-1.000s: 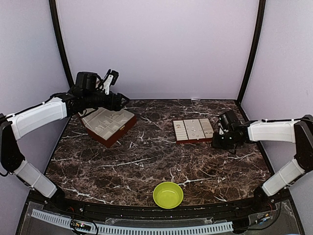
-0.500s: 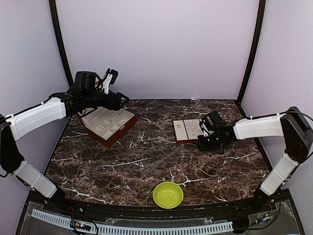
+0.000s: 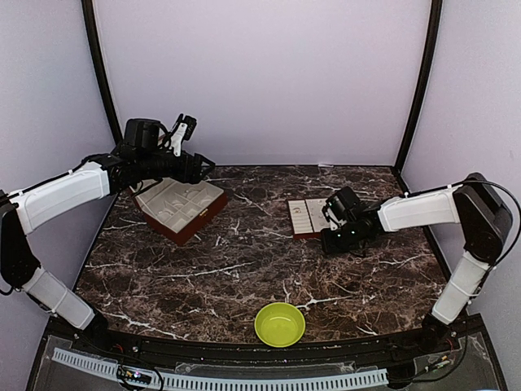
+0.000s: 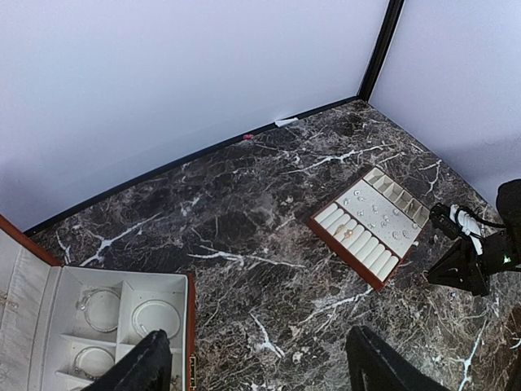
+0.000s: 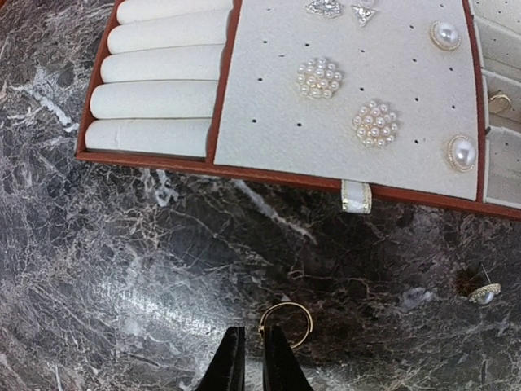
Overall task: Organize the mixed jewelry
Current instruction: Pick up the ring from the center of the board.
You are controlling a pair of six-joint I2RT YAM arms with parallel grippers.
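While left pincer [image 4: 256, 350] gapes wide, right pincer [image 5: 254, 338] narrow (nearly closed) on gold hoop [image 5: 286, 304] rim

**Box rear left, tray right of centre, bowl at the front**

On the dark marble table [image 3: 244, 269], the red-brown hinged box [image 3: 181, 208] sits at the rear left. Thin silvery wire hoops [image 4: 135, 319] lie in its compartments. The flat tray with cream padded rows [image 3: 303, 216] lies right of centre. The lime-green round bowl [image 3: 280, 326] stands near the front edge. A small gold hoop [image 5: 286, 305] and a pearl stud [image 5: 482, 293] lie on the table just off the tray's edge, well apart from each other.

Glossy marble table [image 5: 122, 269], matt padded tray [image 5: 260, 49], shiny pearl clusters [image 5: 319, 77].
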